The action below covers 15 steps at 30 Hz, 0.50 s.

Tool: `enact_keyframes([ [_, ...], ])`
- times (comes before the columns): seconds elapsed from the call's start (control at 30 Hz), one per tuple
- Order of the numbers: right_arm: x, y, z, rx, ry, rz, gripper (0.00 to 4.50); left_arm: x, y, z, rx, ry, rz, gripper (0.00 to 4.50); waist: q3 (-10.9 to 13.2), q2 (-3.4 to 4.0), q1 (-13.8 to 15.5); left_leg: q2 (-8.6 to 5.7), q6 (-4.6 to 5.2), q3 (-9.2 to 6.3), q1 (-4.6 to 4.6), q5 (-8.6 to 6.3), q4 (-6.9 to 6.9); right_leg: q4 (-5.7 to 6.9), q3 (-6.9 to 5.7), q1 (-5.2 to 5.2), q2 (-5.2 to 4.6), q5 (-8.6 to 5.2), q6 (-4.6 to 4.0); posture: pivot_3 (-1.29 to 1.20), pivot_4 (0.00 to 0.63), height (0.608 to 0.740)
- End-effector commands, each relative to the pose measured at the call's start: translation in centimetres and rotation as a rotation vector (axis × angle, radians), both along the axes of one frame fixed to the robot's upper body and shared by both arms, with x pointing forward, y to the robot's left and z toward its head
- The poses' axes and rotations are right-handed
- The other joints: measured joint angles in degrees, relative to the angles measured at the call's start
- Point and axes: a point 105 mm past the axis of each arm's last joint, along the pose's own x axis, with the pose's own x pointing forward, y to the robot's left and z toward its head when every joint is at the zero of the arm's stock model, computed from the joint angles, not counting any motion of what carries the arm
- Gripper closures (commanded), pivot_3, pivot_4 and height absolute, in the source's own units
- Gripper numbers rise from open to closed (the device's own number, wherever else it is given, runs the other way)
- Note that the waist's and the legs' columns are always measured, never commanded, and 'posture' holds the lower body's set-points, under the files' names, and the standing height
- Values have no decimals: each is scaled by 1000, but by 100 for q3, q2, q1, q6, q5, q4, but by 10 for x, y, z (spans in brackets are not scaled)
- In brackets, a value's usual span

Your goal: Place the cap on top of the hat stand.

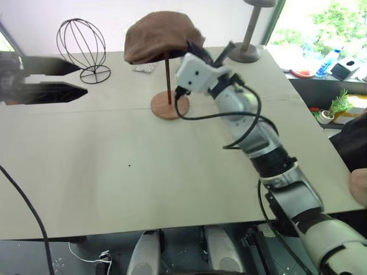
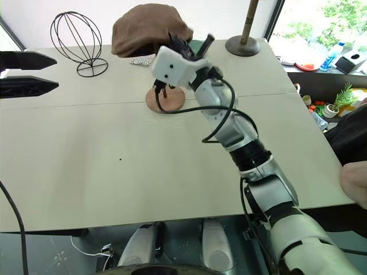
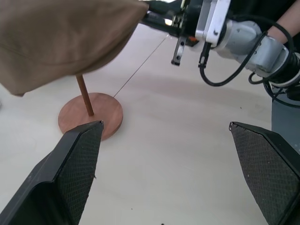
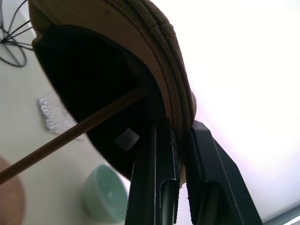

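Note:
The brown cap sits draped over the top of the hat stand, whose thin reddish rod rises from a round wooden base at the table's far middle. My right gripper reaches up to the cap's right edge and is shut on it. In the right wrist view the brim is pinched between the two black fingers, with the rod running under the cap's dark inside. My left gripper hovers at the left, open and holding nothing, apart from the stand.
A black wire head form stands at the far left. A grey stand with a thick pole is at the far right corner. A silvery packet lies behind the stand. A person's hand is at the right edge.

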Motion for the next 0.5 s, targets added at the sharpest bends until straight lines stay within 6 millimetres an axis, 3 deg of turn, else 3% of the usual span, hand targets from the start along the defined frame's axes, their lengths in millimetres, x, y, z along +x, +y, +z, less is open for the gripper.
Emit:
enact_keyframes([
  [0.03,-17,6,38,-8,-158,35,4486,-6,0,16,-2,-83,-3,0,0,0,-13,0,0,0,0,0,0,0,0,0,0,0,0,0,150,740],
  [0.17,-21,12,47,18,-163,61,4486,-6,0,16,-4,-85,1,0,0,0,-27,0,0,0,0,0,-1,0,0,0,0,0,1,0,150,740],
  [0.3,-16,22,29,8,-94,81,4486,-7,0,16,-4,-86,3,0,0,-1,-47,0,0,0,0,0,-1,0,0,0,0,1,2,0,150,740],
  [0.5,5,20,-1,-10,4,2,4486,-8,1,16,2,-90,11,0,-1,-1,-49,0,0,0,0,0,0,0,0,1,0,2,3,0,150,740],
])
